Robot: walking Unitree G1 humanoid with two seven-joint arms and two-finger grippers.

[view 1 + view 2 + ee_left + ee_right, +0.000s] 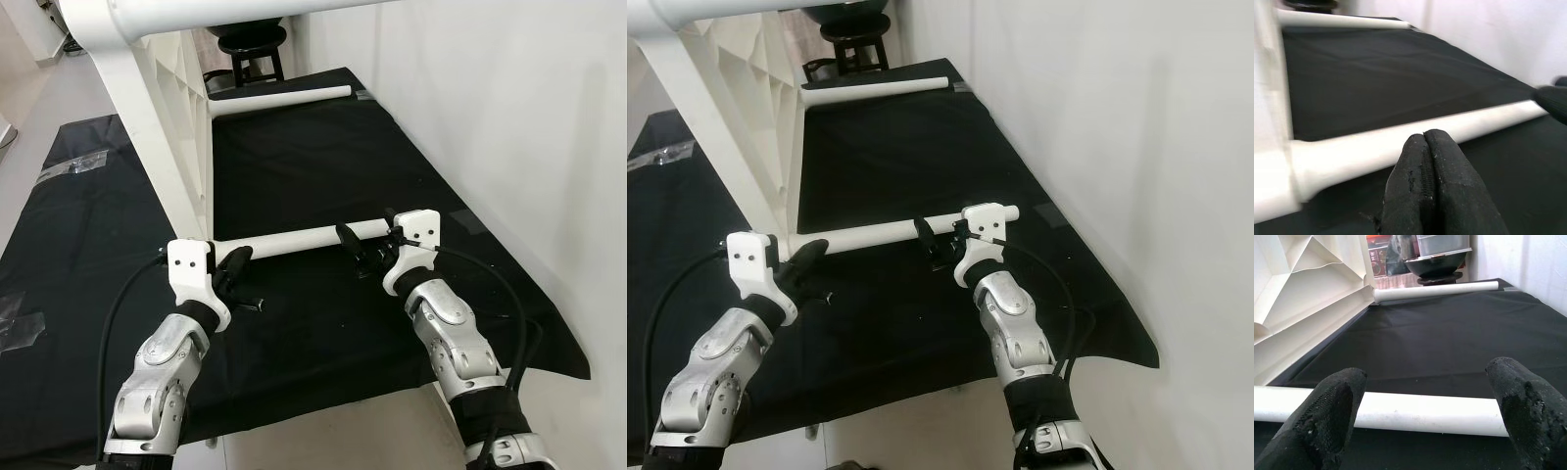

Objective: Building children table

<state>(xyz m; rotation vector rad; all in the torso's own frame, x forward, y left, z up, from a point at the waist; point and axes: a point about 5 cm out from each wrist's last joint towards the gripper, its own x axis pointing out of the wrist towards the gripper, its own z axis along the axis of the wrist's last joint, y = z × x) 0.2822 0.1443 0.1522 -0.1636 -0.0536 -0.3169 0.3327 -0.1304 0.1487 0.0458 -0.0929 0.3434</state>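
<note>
Black fingers of left hand [235, 264] pressed together, closed on nothing, tips just beside near white leg [294, 238], close to where that leg joins the tipped-up white table top [162, 117]. Right hand [1420, 406] open, fingers [1327, 416] spread apart along same leg toward its free end, leg running across behind them, contact not clear. In left wrist view, shut fingers [1435, 191] right in front of leg [1400, 142], touching or not cannot be told.

Leg lying level above black cloth [323, 157] spread on work table, fixed at one end to underside corner of table top. Ribbed underside [1308, 298] of table top facing the legs, whole piece standing on edge. Second white leg [284, 95] farther off, parallel to first, also jutting from underside toward white wall [490, 117]. Black round stool [250, 44] beyond far leg. Clear plastic wrapping [73, 162] on cloth on other side of table top.
</note>
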